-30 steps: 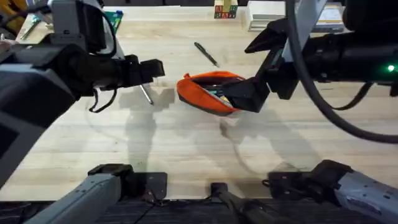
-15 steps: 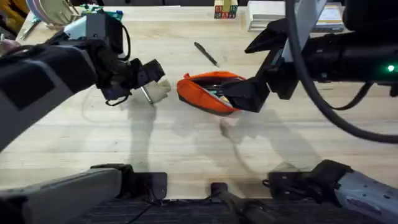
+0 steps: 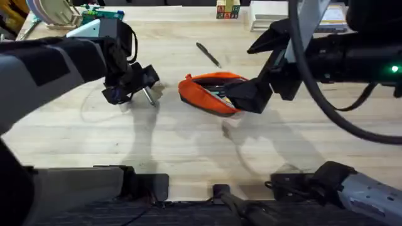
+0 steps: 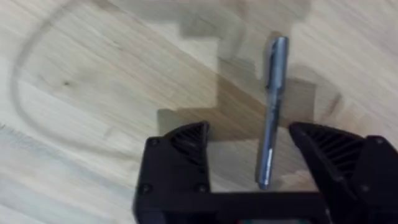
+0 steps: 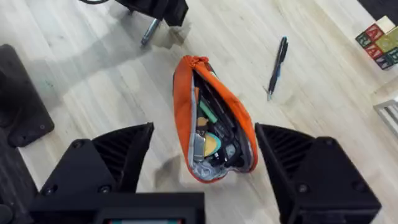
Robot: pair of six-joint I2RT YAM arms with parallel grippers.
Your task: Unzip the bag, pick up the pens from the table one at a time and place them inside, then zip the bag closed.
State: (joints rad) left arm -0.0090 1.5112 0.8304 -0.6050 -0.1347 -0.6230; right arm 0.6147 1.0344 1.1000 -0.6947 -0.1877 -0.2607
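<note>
The orange bag point(image 3: 207, 92) lies unzipped mid-table, with items showing inside its opening point(image 5: 214, 124). My right gripper point(image 3: 246, 96) hovers open at the bag's right end, and its fingers point(image 5: 118, 158) stand wide on either side of that end. One silvery pen point(image 4: 272, 112) lies on the table point(image 3: 188, 144) left of the bag. My left gripper point(image 4: 252, 152) is open and low over it, one finger on each side. In the overhead view this pen point(image 3: 150, 98) pokes out beneath the left gripper point(image 3: 142, 88). A dark pen point(image 3: 208, 54) lies behind the bag.
Coloured blocks point(image 3: 227, 10) and a white box point(image 3: 270, 16) sit along the back edge. Plates and a green item point(image 3: 100, 14) are at the back left. The arm bases point(image 3: 132, 182) occupy the front edge.
My left arm has come down and slightly toward the front, to the silvery pen, bringing its open gripper low over it. The right arm and the bag have not moved.
</note>
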